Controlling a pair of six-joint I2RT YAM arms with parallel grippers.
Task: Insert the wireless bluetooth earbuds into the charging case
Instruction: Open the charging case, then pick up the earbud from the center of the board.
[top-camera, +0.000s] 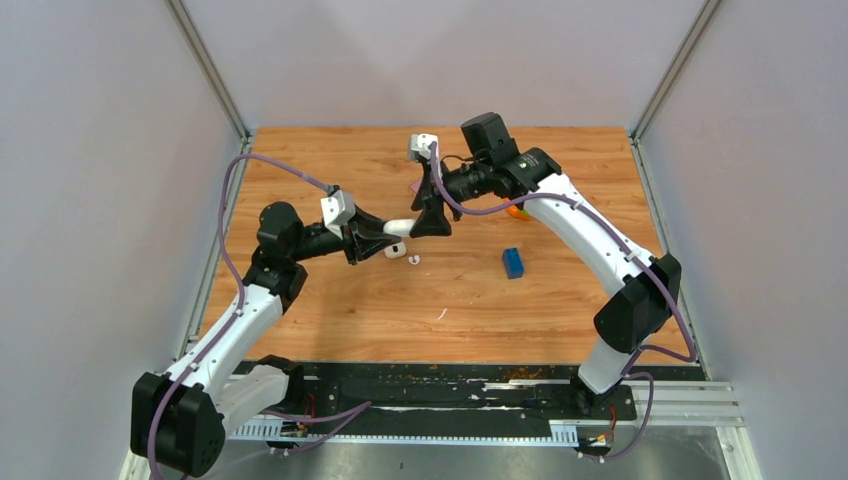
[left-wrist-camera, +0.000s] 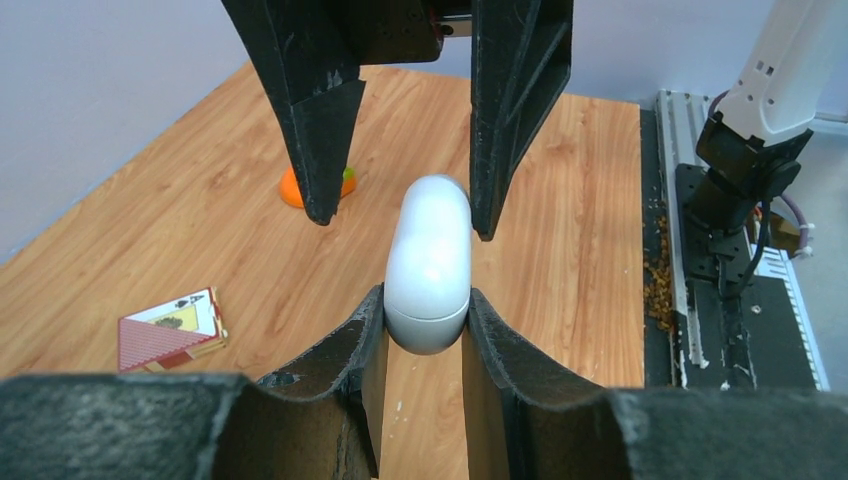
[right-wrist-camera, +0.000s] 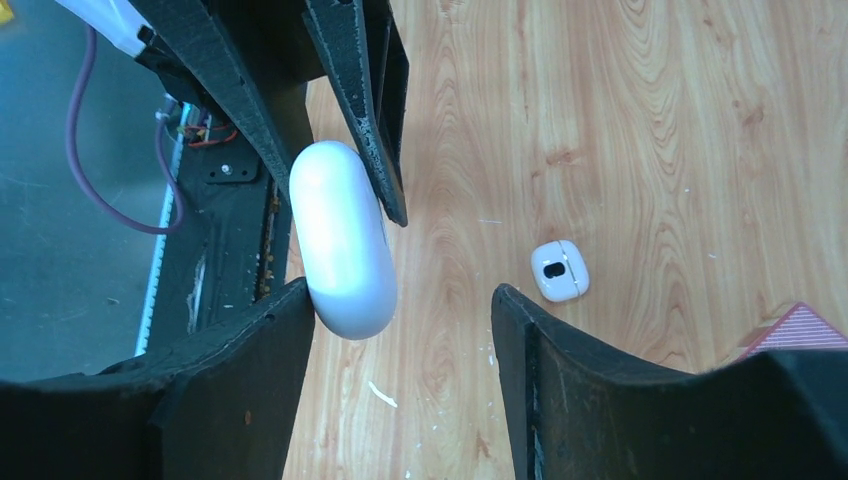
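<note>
Left gripper (left-wrist-camera: 425, 302) clamped tight on a smooth white oval pebble-shaped plastic charging case, held above the wooden table (right-wrist-camera: 650, 120). Right gripper (right-wrist-camera: 400, 295) spread wide astride its free end, one finger touching, gripping nothing. Small cream-white rounded-square object lies on the table below, apart. Likely opening the case lid: centre the jaws before closing, since the slick shell may squirt out.

My orange-brown wood-grain bench (top-camera: 330, 320) sits boxed in by plain pale grey walls (top-camera: 100, 150) with silver metal corner posts (top-camera: 207, 65), lighting soft and even.
</note>
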